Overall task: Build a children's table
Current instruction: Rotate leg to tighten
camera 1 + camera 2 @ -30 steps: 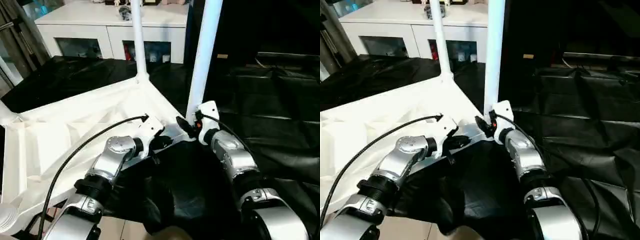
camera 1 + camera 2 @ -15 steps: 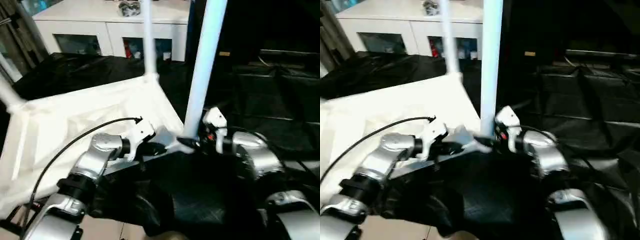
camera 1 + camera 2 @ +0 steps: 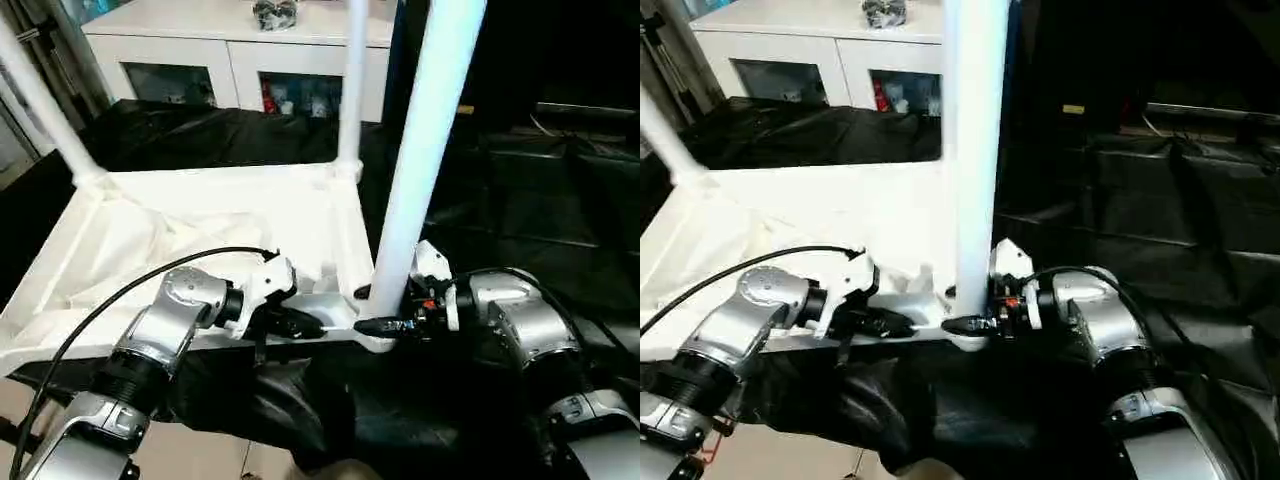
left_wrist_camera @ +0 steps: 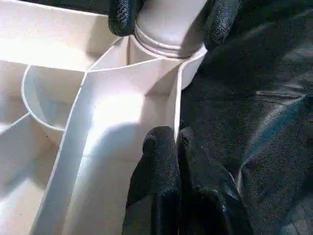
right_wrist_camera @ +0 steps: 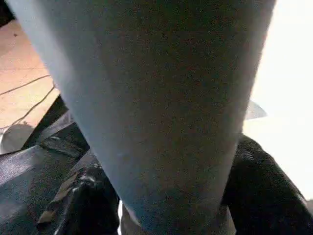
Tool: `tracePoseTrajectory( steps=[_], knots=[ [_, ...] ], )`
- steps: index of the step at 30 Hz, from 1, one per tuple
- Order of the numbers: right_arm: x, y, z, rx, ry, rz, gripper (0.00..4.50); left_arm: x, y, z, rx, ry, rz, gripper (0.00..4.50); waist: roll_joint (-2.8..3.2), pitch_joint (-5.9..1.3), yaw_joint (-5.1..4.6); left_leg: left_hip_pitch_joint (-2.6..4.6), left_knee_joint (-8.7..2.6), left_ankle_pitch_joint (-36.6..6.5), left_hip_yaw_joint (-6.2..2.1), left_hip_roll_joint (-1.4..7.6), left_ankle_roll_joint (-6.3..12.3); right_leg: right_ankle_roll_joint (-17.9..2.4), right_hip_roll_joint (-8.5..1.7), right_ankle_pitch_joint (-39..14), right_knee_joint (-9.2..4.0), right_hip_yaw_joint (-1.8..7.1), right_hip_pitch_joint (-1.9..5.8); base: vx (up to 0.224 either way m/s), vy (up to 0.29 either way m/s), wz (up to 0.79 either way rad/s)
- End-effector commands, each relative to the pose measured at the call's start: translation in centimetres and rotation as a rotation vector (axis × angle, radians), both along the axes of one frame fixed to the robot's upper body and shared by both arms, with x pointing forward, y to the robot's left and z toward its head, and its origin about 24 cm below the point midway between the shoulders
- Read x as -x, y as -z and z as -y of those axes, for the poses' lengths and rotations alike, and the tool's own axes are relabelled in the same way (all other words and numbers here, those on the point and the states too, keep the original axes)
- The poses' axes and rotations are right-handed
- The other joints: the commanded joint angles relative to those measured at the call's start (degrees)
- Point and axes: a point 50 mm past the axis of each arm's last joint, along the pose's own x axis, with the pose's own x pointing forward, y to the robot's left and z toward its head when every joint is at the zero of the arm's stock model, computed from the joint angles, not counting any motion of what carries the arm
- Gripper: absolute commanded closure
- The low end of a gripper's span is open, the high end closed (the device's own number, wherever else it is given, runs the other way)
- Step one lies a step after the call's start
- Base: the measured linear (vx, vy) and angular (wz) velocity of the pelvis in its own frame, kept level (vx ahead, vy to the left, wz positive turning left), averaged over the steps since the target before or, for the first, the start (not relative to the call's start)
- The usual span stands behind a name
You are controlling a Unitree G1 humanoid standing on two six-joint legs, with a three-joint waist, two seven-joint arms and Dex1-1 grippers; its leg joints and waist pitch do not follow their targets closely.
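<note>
The white tabletop (image 3: 200,210) lies upside down on black sheeting, ribbed underside up. Three white legs stand in its corner sockets: the nearest leg (image 3: 425,150), one behind it (image 3: 350,90) and one at the far left (image 3: 45,110). My left gripper (image 3: 310,327) is shut on the tabletop's thin front rim (image 4: 177,112), just left of the nearest corner socket. My right gripper (image 3: 375,310) comes in from the right and is shut on the base of the nearest leg (image 5: 161,98), one black finger (image 5: 80,200) on each side, right above the socket.
A white cabinet with glass doors (image 3: 240,60) stands behind the tabletop. Crumpled black sheeting (image 3: 540,180) covers the surface to the right and front. A black cable (image 3: 110,320) arcs over my left forearm. Bare floor (image 3: 15,400) shows at the lower left.
The whole view has shifted. My right forearm has swung round to reach the nearest leg from the right, its fingers now on both sides of the leg's base. The left gripper keeps its hold on the rim.
</note>
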Motion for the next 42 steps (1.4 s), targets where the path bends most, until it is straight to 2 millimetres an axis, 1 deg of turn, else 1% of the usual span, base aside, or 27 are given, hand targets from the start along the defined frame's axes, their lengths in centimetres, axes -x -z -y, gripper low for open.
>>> tracePoseTrajectory(
  steps=[1, 4, 9, 11, 12, 14, 15, 16, 17, 18, 19, 21, 22, 23, 24, 25, 27, 30, 31, 32, 33, 34, 35, 36, 37, 40, 42],
  knots=[
    [1.4, 1.8, -0.2, 0.053, -0.082, -0.100, 2.05, -0.2, -0.3, -0.5, -0.011, -0.023, 0.017, 4.50, -0.52, -3.06, 0.04, 0.03, -3.18, -11.50, 0.50, 0.88, 4.80, -16.25, -1.95, -5.70, -3.64, 1.44, 3.06, 0.000, 0.000, 0.00],
    [1.5, 1.7, -0.2, 0.053, -0.082, -0.101, 2.31, -0.1, -0.3, -0.5, -0.009, -0.017, 0.017, 4.50, -0.52, -3.05, 0.12, 0.03, -3.21, -11.47, 0.45, 0.89, 4.61, -16.07, -1.93, -6.04, -3.66, 1.43, 3.07, 0.000, 0.000, 0.00],
    [1.4, 1.7, -0.7, 0.026, -0.054, -0.093, 2.41, -0.2, -0.2, 0.0, 0.001, -0.043, 0.039, 4.50, -0.52, -3.01, 0.11, 0.05, -3.24, -11.96, 0.46, 0.86, 4.30, -15.83, -1.93, -6.76, -3.76, 1.45, 3.06, 0.000, 0.000, 0.00],
    [1.3, 1.9, -1.0, 0.013, -0.019, -0.086, 2.41, -0.5, -0.2, 0.3, 0.012, -0.075, 0.055, 4.50, -0.48, -3.01, 0.22, 0.18, -3.26, -12.20, 0.45, 0.91, 4.12, -15.60, -1.92, -7.37, -3.83, 1.47, 2.98, 0.000, 0.000, 0.00],
    [1.2, 2.1, -1.3, 0.005, 0.025, -0.078, 2.42, -0.8, -0.2, 0.6, 0.026, -0.112, 0.069, 4.50, -0.52, -2.95, 0.18, 0.09, -3.31, -12.34, 0.44, 0.90, 4.01, -15.51, -1.90, -7.61, -3.84, 1.48, 3.00, 0.000, 0.000, 0.00],
    [1.0, 2.4, -1.6, -0.001, 0.077, -0.070, 2.44, -1.0, -0.2, 1.0, 0.039, -0.145, 0.081, 4.50, -0.62, -2.72, 0.12, 0.08, -3.49, -13.99, 0.45, 0.81, 3.17, -14.59, -1.97, -11.02, -4.21, 1.54, 2.91, 0.000, 0.000, 0.00],
    [0.6, 2.9, -2.1, -0.005, 0.170, -0.061, 2.44, -1.3, -0.2, 1.5, 0.047, -0.187, 0.099, 4.50, -0.58, -2.59, 0.01, 0.14, -3.65, -15.10, 0.36, 0.76, 2.49, -13.66, -2.03, -14.02, -4.44, 1.58, 2.82, 0.000, 0.000, 0.00],
    [0.6, 2.9, -2.1, -0.005, 0.170, -0.061, 2.45, -1.3, -0.2, 1.5, 0.047, -0.187, 0.099, 4.50, -0.58, -2.41, -0.10, 0.18, -3.79, -15.87, 0.33, 0.76, 2.09, -13.09, -2.04, -15.99, -4.65, 1.58, 2.66, 0.000, 0.000, 0.00],
    [0.3, 3.1, -2.3, 0.000, 0.234, -0.054, 2.46, -1.5, -0.1, 1.8, 0.047, -0.211, 0.109, 4.50, -0.73, -2.47, -0.22, 0.30, -3.87, -16.87, 0.19, 0.71, 1.58, -12.03, -2.15, -18.89, -4.89, 1.59, 2.73, 0.000, 0.000, 0.00],
    [-0.2, 3.6, -2.6, 0.004, 0.339, -0.056, 2.49, -1.8, 0.0, 2.4, 0.048, -0.252, 0.123, 4.50, -0.64, -2.42, -0.46, 0.22, -3.97, -17.02, 0.09, 0.63, 1.08, -11.24, -2.18, -20.23, -5.01, 1.66, 2.63, 0.000, 0.000, 0.00],
    [-0.6, 4.1, -2.9, 0.005, 0.436, -0.067, 2.49, -2.2, 0.1, 3.0, 0.050, -0.301, 0.140, 4.50, -0.56, -2.22, -1.12, 0.19, -4.05, -17.90, 0.05, 0.49, 0.35, -10.73, -2.09, -21.72, -5.18, 1.67, 2.43, 0.000, 0.000, 0.00],
    [-0.9, 4.5, -3.3, 0.004, 0.518, -0.080, 2.50, -2.5, 0.2, 3.7, 0.049, -0.343, 0.150, 4.50, -0.72, -2.31, -1.43, 0.39, -4.06, -19.21, -0.12, 0.35, -0.06, -9.55, -2.06, -24.42, -5.46, 1.57, 2.43, 0.000, 0.000, 0.00],
    [-1.1, 4.7, -3.5, 0.010, 0.577, -0.083, 2.50, -2.7, 0.2, 4.1, 0.048, -0.373, 0.161, 4.50, -0.62, -2.27, -1.45, 0.47, -4.06, -19.46, -0.11, 0.37, 0.01, -9.33, -2.07, -24.74, -5.57, 1.63, 2.29, 0.000, 0.000, 0.00],
    [-1.3, 4.9, -3.6, 0.016, 0.619, -0.086, 2.50, -2.8, 0.2, 4.4, 0.048, -0.394, 0.169, 4.50, -0.69, -2.18, -1.55, 0.56, -4.06, -20.27, -0.10, 0.29, 0.07, -8.81, -2.01, -25.98, -5.86, 1.60, 2.11, 0.000, 0.000, 0.00],
    [-1.3, 5.0, -3.7, 0.018, 0.630, -0.086, 2.51, -2.8, 0.2, 4.6, 0.049, -0.399, 0.169, 4.50, -0.68, -2.29, -1.59, 0.53, -4.07, -20.40, -0.18, 0.30, 0.19, -8.53, -2.07, -26.28, -5.88, 1.59, 2.12, 0.000, 0.000, 0.00],
    [-1.5, 5.4, -4.4, 0.035, 0.710, -0.101, 2.51, -3.1, 0.2, 5.8, 0.059, -0.447, 0.177, 4.50, -0.66, -2.31, -1.79, 0.42, -4.09, -20.15, -0.12, 0.34, 0.17, -8.61, -1.96, -25.20, -5.81, 1.67, 2.01, 0.000, 0.000, 0.00],
    [-1.5, 5.6, -5.5, 0.028, 0.709, -0.112, 2.51, -3.1, 0.2, 6.9, 0.068, -0.463, 0.180, 4.50, -0.67, -2.34, -1.87, 0.58, -4.07, -20.84, -0.17, 0.25, 0.06, -8.51, -1.85, -25.23, -5.90, 1.54, 1.98, 0.000, 0.000, 0.00],
    [-1.8, 5.1, -6.7, 0.004, 0.715, -0.086, 2.51, -2.8, 0.2, 8.0, 0.076, -0.439, 0.190, 4.50, -0.73, -2.39, -1.88, 0.29, -4.14, -20.77, -0.17, 0.31, 0.61, -8.98, -1.86, -23.20, -5.81, 1.59, 2.05, 0.000, 0.000, 0.00],
    [-2.2, 4.7, -7.0, -0.021, 0.742, -0.093, 2.16, -2.6, 0.2, 8.4, 0.080, -0.405, 0.196, 4.50, -0.67, -2.43, -1.97, 0.24, -4.18, -21.30, -0.24, 0.32, 0.54, -8.98, -1.92, -23.54, -5.78, 1.49, 2.07, 0.000, 0.000, 0.00],
    [-2.2, 4.7, -7.0, -0.021, 0.742, -0.093, 1.95, -2.6, 0.2, 8.4, 0.080, -0.405, 0.196, 4.50, -0.69, -2.46, -2.05, 0.35, -4.16, -21.69, -0.21, 0.34, 0.64, -9.08, -1.91, -23.31, -5.83, 1.56, 1.94, 0.000, 0.000, 0.00],
    [-2.3, 4.6, -7.1, -0.029, 0.747, -0.099, 1.79, -2.5, 0.2, 8.4, 0.082, -0.397, 0.196, 4.50, 0.03, -2.44, -1.98, 0.27, -4.25, -21.65, -0.32, 0.34, 0.60, -9.30, -1.98, -22.43, -5.69, 1.58, 2.08, 0.000, 0.000, 0.00],
    [-2.5, 4.3, -7.2, -0.054, 0.728, -0.113, 1.76, -2.4, 0.2, 8.2, 0.084, -0.385, 0.190, 4.50, -0.27, -2.43, -2.11, 0.21, -4.26, -21.80, -0.23, 0.38, 0.67, -9.36, -1.87, -21.95, -5.83, 1.55, 2.08, 0.000, 0.000, 0.00],
    [-2.5, 4.2, -7.3, -0.058, 0.720, -0.114, 1.71, -2.4, 0.2, 8.2, 0.084, -0.381, 0.190, 4.50, -0.35, -2.59, -2.12, 0.30, -4.24, -21.62, -0.25, 0.43, 0.85, -9.91, -1.87, -20.42, -5.59, 1.57, 2.13, 0.000, 0.000, 0.00],
    [-2.5, 4.2, -7.3, -0.059, 0.714, -0.113, 1.61, -2.4, 0.2, 8.1, 0.083, -0.381, 0.190, 4.50, -0.33, -2.59, -2.15, 0.11, -4.27, -20.95, -0.21, 0.43, 1.04, -10.35, -1.83, -18.98, -5.48, 1.53, 2.29, 0.000, 0.000, 0.00],
    [-2.5, 3.9, -7.3, -0.051, 0.682, -0.095, 1.35, -2.4, 0.2, 7.8, 0.083, -0.372, 0.192, 4.50, -0.39, -2.66, -2.15, 0.10, -4.25, -20.49, -0.16, 0.44, 1.19, -10.63, -1.84, -18.19, -5.45, 1.51, 2.34, 0.000, 0.000, 0.00],
    [-2.5, 3.6, -7.0, -0.047, 0.621, -0.074, 1.25, -2.4, 0.2, 7.3, 0.084, -0.364, 0.194, 4.50, -0.37, -2.66, -2.21, -0.03, -4.23, -20.38, -0.14, 0.41, 1.50, -10.79, -1.89, -18.01, -5.44, 1.51, 2.49, 0.000, 0.000, 0.00],
    [-2.3, 3.4, -6.5, -0.046, 0.563, -0.066, 1.25, -2.3, 0.2, 7.0, 0.086, -0.347, 0.192, 4.50, -0.38, -2.77, -2.21, -0.01, -4.15, -19.29, -0.05, 0.44, 1.86, -11.28, -1.92, -16.76, -5.37, 1.54, 2.59, 0.000, 0.000, 0.00]
  ],
)
